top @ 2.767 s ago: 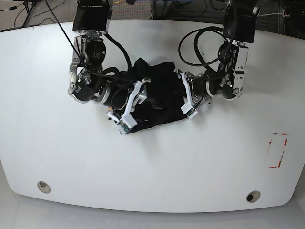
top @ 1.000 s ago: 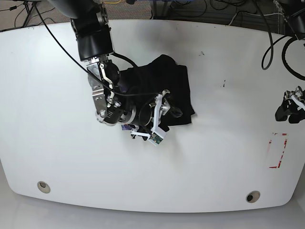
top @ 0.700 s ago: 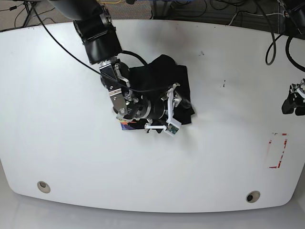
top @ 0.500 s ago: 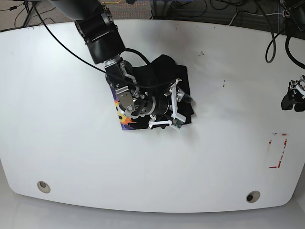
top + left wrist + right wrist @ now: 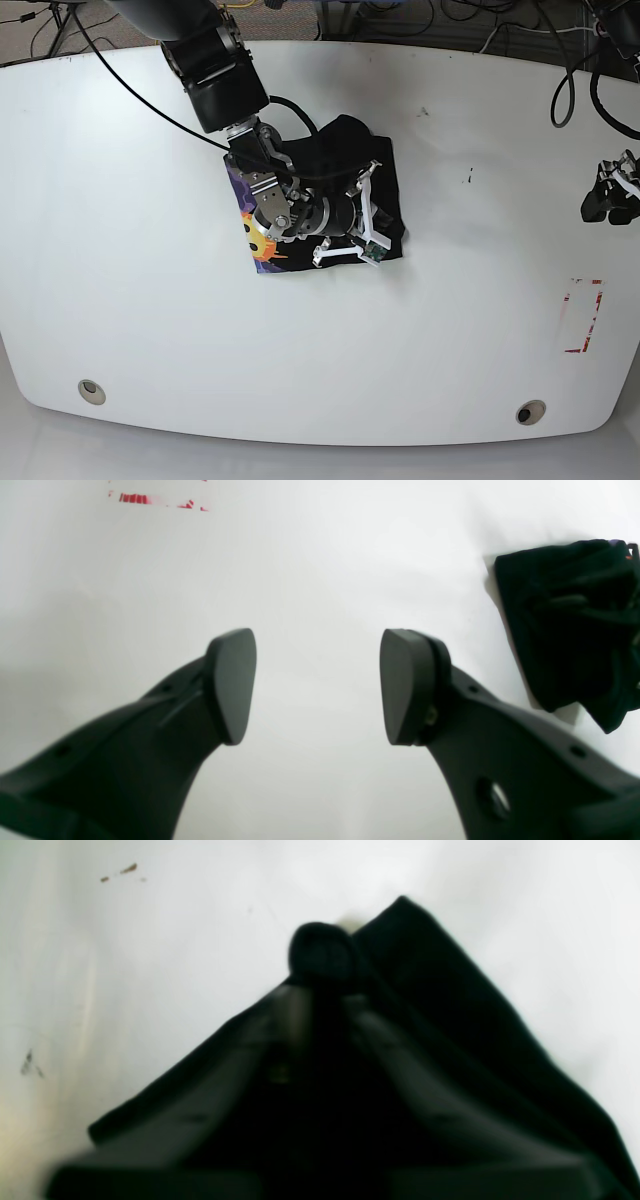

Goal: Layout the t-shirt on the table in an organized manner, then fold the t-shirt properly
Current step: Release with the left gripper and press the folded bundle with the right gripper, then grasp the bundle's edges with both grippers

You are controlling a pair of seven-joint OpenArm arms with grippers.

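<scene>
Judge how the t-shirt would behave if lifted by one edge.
The t-shirt would probably hang floppy, since its cloth bunches into soft ridges in the left wrist view. Its layers would likely slip apart, as one rolled edge lies loosely over another in the right wrist view.

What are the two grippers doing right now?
Left gripper: open, holding nothing.
Right gripper: over the black t-shirt; too blurred to tell whether it grips any cloth.
</scene>
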